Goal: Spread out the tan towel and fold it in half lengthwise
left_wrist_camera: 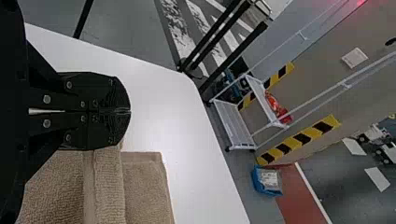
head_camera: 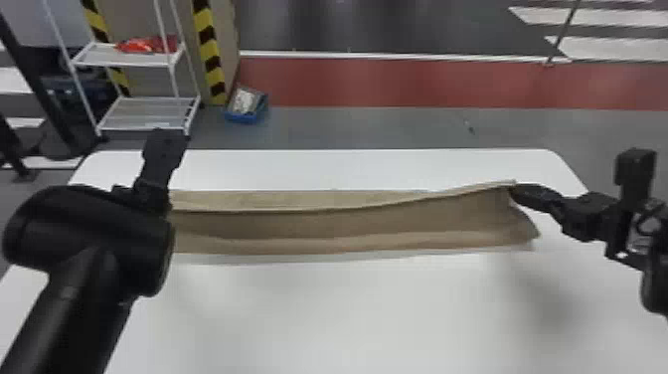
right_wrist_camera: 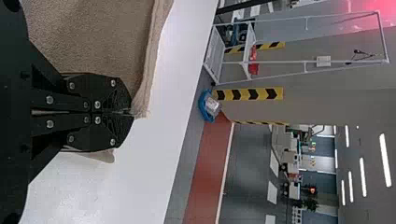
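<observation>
So the floor [head_camera: 377, 127] was grey with a red strip [head_camera: 422, 84] across it. White shelving [head_camera: 149, 113] stood beside a yellow-and-black striped wall [right_wrist_camera: 317, 105], nothing fancy.

Fingertips together, the left hand [head_camera: 149, 196] has the tan towel [left_wrist_camera: 144, 186] in layers against one side, white desk [left_wrist_camera: 161, 107] beyond its tips, and farther off a rack [left_wrist_camera: 236, 128] and blue bin [left_wrist_camera: 259, 185]

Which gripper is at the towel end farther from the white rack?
The right gripper, shut on a corner of the tan towel; the left gripper is at the end nearer the rack.
</observation>
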`<action>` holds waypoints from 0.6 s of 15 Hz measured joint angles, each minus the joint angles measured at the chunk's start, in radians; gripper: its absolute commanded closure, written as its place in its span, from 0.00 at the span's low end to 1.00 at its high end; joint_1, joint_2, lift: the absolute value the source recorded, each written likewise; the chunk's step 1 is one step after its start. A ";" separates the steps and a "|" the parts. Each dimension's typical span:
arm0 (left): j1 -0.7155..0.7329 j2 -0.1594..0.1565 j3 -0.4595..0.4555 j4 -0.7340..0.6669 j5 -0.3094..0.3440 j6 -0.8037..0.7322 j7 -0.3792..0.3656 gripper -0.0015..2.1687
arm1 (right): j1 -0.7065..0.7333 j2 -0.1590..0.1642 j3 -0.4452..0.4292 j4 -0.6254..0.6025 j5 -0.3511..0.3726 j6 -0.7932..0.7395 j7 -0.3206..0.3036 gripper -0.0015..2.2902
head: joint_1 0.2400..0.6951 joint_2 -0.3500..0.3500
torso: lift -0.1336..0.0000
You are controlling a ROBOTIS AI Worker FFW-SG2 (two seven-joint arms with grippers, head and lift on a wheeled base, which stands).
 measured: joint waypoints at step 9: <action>-0.054 -0.017 -0.054 0.080 -0.027 -0.044 -0.012 0.84 | -0.036 -0.023 0.017 0.088 -0.001 -0.045 -0.035 0.65 | 1.00 0.40 | 0.04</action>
